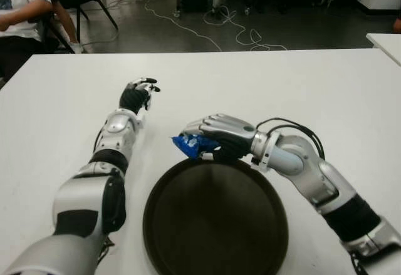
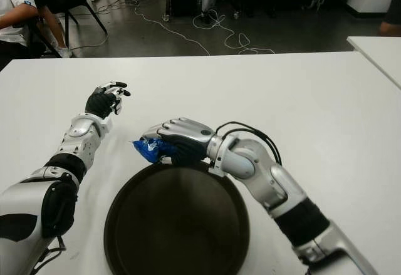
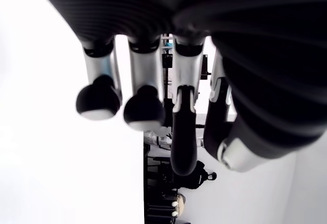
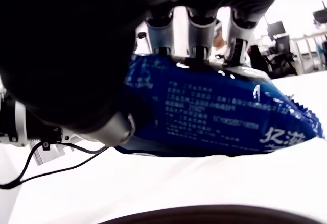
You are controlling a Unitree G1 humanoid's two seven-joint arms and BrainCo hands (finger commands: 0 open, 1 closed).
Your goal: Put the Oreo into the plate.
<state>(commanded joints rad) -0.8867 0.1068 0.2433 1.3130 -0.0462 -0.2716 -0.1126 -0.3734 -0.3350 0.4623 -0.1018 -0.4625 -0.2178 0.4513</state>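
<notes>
Blue Oreo packet (image 1: 189,144), grasped by the right hand (image 1: 216,138), sits just beyond the plate's (image 1: 156,225) far rim (left hand (image 1: 138,94) released).

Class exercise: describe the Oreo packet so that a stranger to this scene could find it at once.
Start at the white table and find the round dark plate at its near edge. Just beyond the plate's far rim, the right robot hand grips the Oreo packet: the only blue, crinkly thing there.
</notes>
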